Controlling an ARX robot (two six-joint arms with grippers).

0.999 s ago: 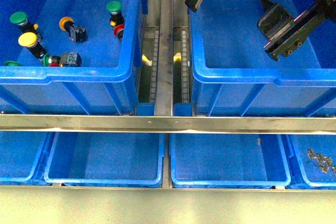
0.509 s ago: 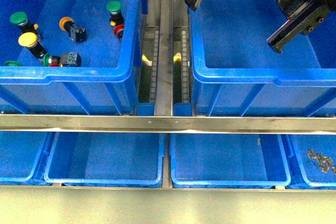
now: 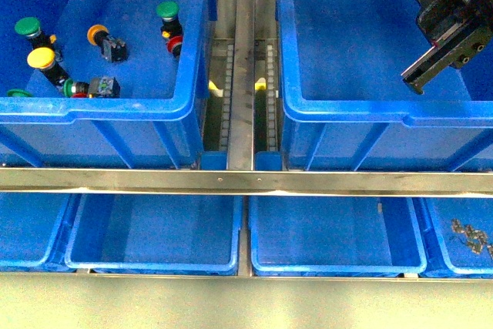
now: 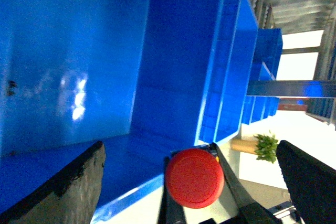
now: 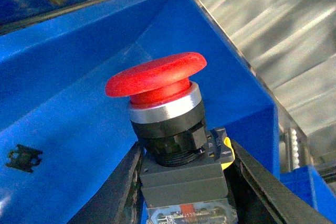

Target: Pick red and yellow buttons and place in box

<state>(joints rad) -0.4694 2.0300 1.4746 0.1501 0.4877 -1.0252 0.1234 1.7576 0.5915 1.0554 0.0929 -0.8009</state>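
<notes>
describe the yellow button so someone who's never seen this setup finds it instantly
Start at the big blue crate at the upper left of the front view, the one with loose push-buttons on its floor. Near its left wall lies the yellow button, just nearer the camera than a green-capped button and left of an orange-capped button. It alone has a pure yellow round cap.

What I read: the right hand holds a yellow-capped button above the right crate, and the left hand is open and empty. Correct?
Not quite. The right wrist view shows the button in the right hand has a red mushroom cap, not yellow. The rest stands: it hangs above the right crate, and the left hand is open and empty.
</notes>
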